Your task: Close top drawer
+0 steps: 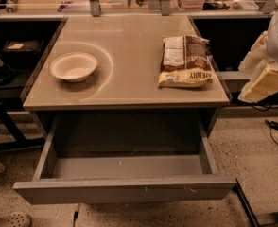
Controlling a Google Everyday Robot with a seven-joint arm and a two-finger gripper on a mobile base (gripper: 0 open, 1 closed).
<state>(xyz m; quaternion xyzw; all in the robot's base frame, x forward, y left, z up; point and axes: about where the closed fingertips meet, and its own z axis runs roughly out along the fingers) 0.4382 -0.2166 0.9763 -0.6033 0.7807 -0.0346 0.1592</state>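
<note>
The top drawer (125,189) is pulled far out from under the tabletop. It is a wide, shallow grey metal drawer, and its flat front has small pale scratches near the middle. Its inside (127,167) looks empty. My gripper (265,82) shows as pale cream parts of the arm at the right edge of the camera view. It is beside the table's right side, above and to the right of the drawer, and apart from it.
On the grey tabletop (129,84) stand a white bowl (73,66) at the left and a brown snack bag (185,60) at the right. Dark shelving (11,56) stands at the left. Cables (276,126) lie on the speckled floor at the right. A shoe (9,219) is at the bottom left.
</note>
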